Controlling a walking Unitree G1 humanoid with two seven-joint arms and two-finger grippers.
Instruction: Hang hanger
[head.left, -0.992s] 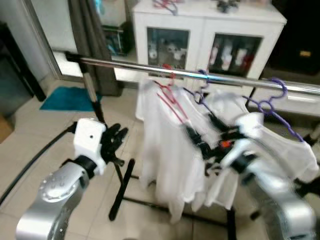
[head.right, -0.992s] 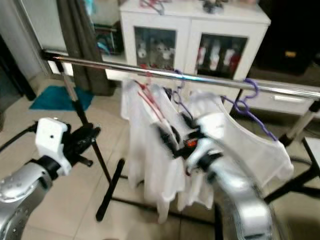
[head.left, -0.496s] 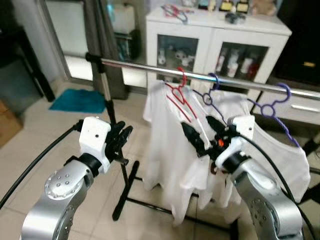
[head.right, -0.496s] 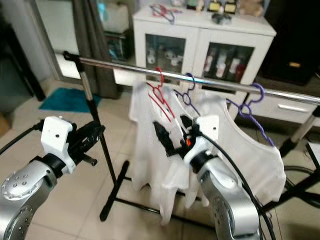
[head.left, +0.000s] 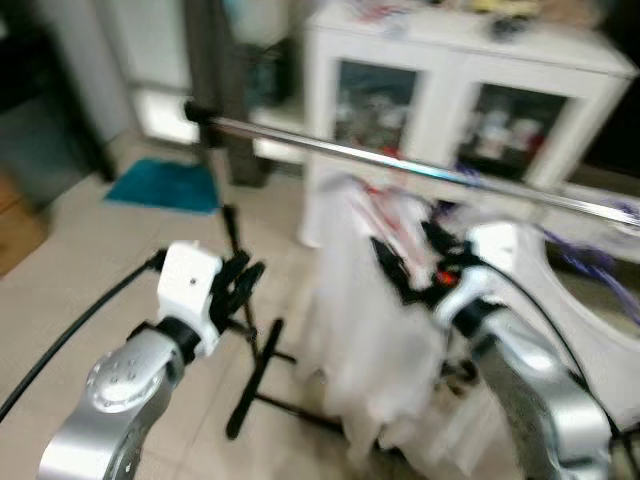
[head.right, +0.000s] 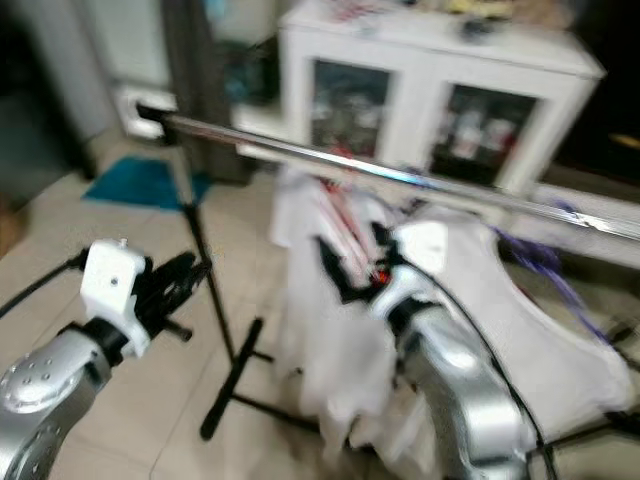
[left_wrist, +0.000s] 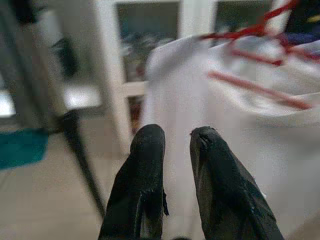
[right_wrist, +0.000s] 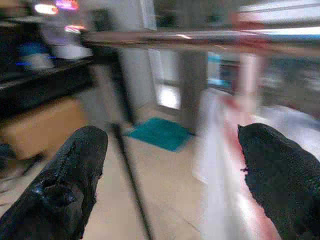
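- hanging already from the long shiny metal rail (head.left: 400, 165) at centre scene: the red wire hanger (head.left: 385, 210) carrying a white shirt (head.left: 365, 300), with the hook apparently over the bar, though blurring heavily in both head views.
- draping to the right along the same rail: a second white garment (head.right: 520, 330) on a purple hanger (head.right: 545, 262), its hook smearing in the blur.
- reaching in just beside the red wire hanger, in front of the white shirt: the right gripper (head.left: 412, 262), fingers spreading wide apart in its wrist view (right_wrist: 65, 185) and closing on nothing.
- hovering to the left, near the rack's dark upright pole (head.left: 232, 230) and apart from the clothes: the left gripper (head.left: 240, 285), fingers (left_wrist: 142, 175) sitting nearly together with a narrow gap, gripping nothing.
- standing on the far side: a white glass-door cabinet (head.left: 450, 90); lying on the tiled floor at far left: a teal mat (head.left: 165, 185).
- judging the task as close to done: hanger looking seated on the rail and released; remaining, most likely, only drawing the right arm clear without snagging the shirt.
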